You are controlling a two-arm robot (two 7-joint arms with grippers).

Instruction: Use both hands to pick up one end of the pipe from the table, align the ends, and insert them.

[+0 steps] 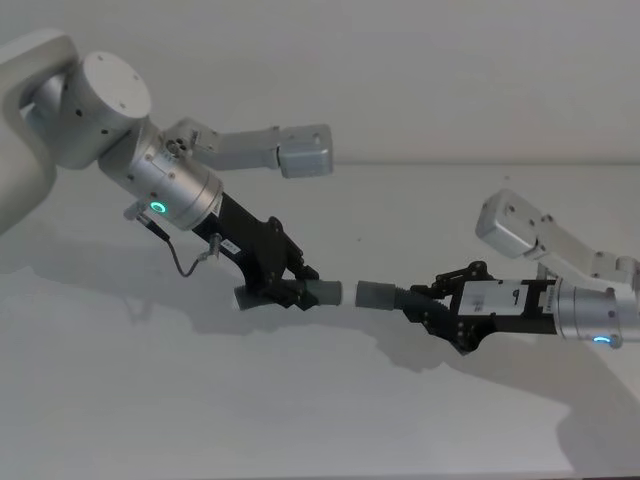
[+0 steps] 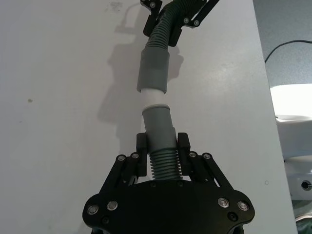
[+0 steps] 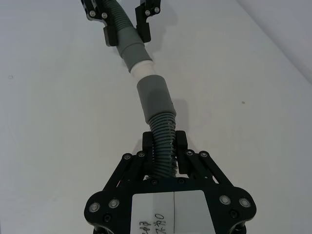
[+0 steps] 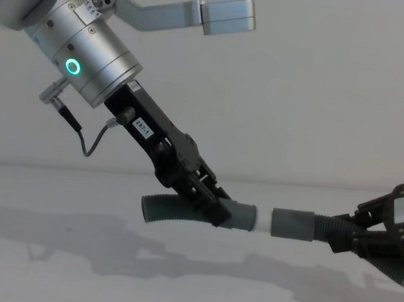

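Right now both hose pieces are hanging in the air above the table (image 1: 150, 400), cuff facing cuff with a small gap between them. The left gripper (image 1: 297, 291) is clamping its hose piece (image 4: 176, 210) just behind the cuff (image 2: 158, 126), with the ribbed tail sticking out behind the fingers. The right gripper (image 1: 418, 303) is pinching the other hose piece (image 3: 165, 141) on the ribs, a little back from its cuff (image 3: 155, 97).

In the left wrist view a white insert (image 2: 153, 97) is showing between the two cuffs, seemingly poking out of the far one, though in the right wrist view it looks to be poking out of the left-held cuff. I cannot tell which piece it belongs to.

The main risk, as I judge it, is a slight angle between the cuffs: in the right wrist view the two axes are looking a little kinked. Pushing together like that, one rim could be catching on the other and jamming. The right grip is sitting on flexible ribs, so the hose may be bending or buckling under the push instead of sliding in. Either piece could also be slipping through the fingers if the fit is tight.
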